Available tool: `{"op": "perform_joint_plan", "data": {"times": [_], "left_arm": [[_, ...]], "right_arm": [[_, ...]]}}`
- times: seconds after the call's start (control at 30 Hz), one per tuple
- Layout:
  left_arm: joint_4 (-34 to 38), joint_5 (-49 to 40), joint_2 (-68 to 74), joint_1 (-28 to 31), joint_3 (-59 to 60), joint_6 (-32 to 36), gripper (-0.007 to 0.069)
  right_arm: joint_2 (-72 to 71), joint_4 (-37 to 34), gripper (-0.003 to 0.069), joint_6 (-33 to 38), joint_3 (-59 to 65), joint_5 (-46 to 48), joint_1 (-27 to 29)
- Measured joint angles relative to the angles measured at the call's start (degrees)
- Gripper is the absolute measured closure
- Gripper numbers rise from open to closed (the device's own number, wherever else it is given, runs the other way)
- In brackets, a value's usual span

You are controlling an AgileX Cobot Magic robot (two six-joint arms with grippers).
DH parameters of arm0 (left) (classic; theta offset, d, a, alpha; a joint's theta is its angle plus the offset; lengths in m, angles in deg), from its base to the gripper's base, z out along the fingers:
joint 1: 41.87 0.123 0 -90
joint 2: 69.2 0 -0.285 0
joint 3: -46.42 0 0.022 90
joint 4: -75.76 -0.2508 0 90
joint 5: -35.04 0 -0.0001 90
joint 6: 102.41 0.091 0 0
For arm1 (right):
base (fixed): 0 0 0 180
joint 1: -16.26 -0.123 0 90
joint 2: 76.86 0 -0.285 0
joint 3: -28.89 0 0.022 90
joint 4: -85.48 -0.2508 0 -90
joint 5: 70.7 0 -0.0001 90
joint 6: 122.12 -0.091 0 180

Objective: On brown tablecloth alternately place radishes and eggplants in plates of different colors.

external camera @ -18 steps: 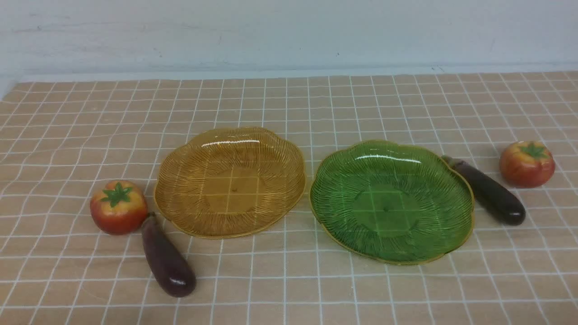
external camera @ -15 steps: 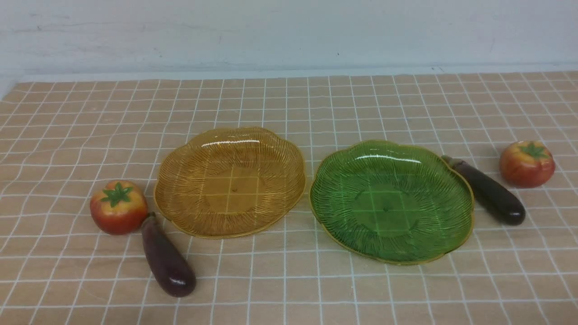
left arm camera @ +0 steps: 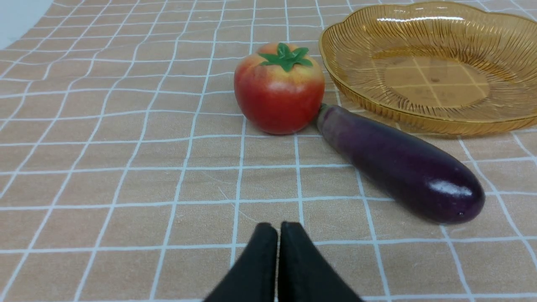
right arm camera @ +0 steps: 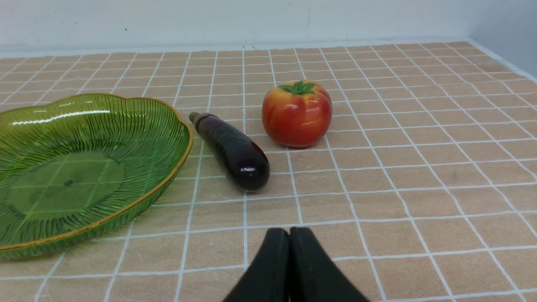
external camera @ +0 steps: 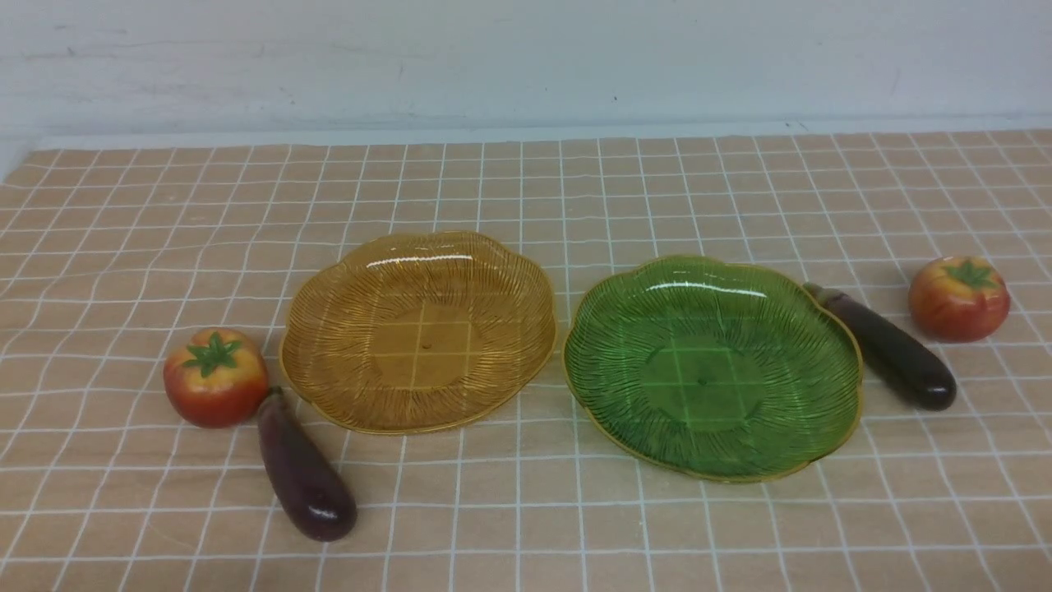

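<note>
Brown tablecloth (external camera: 526,181): plates (external camera: 345,329) (external camera: 625,329), radishes (external camera: 215,378) (external camera: 958,298), eggplants (external camera: 304,477) (external camera: 892,349), two each.

No text, label, brand, number or sign can be read in any of the views.

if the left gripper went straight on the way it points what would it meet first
Probably the radish, almost dead ahead of the left gripper; the eggplant lies just off that line, though depth is unclear.
</note>
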Motion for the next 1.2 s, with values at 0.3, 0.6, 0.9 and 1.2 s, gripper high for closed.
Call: {"op": "perform_joint_plan", "data": {"times": [0.3,0.6,0.9,1.2], "left_arm": [[11.0,7.1,0.0,0.0,0.0,-8.2,0.0628],[21.6,23.6,0.0,0.0,0.1,-11.9,0.0628],[23.2,47.5,0.0,0.0,-0.2,-14.7,0.0628],[18.1,3.7,17.6,0.0,-33.4,-7.3,0.0628]], "right_arm": [[0.0,0.0,0.0674,0.0,0.0,0.0,0.0],[0.0,0.0,0.0674,0.0,0.0,0.0,0.0],[0.0,-23.8,0.0674,-13.9,0.2,-15.0,0.0],[0.0,-34.0,0.0674,-17.5,0.3,-21.1,0.0]]}}
